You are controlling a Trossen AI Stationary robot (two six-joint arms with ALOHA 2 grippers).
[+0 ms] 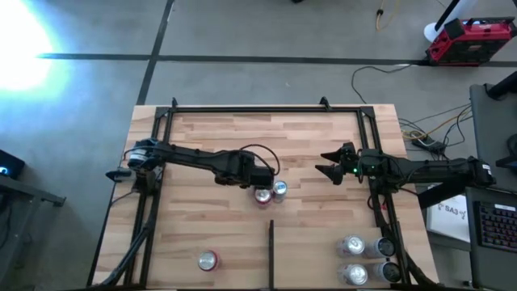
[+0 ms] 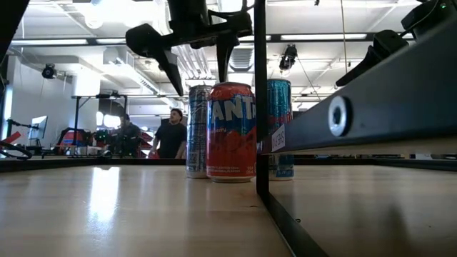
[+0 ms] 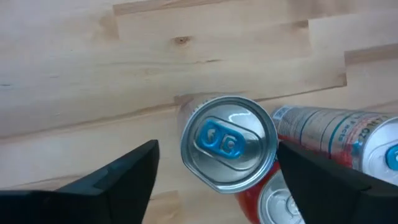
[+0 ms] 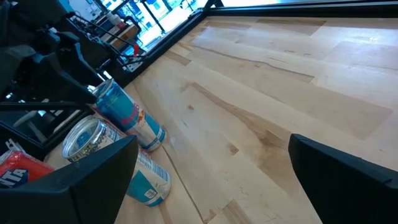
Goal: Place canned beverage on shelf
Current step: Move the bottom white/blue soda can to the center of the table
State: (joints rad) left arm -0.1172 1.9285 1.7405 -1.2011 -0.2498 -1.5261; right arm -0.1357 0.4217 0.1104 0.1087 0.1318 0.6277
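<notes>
Spread wide, the left gripper hung over three upright cans clustered mid-shelf, apparently freeing or lining up on the blue-tabbed can. Rightward, the right gripper waited apart, fingers open. Pale butcher-block shelf boards ran toward a workshop where people stood.

a red toolbox sat on the concrete floor past the table's far right corner, with a yellow cable lying nearby. a keyboard showed at the right edge. two people stood way back in the room.
</notes>
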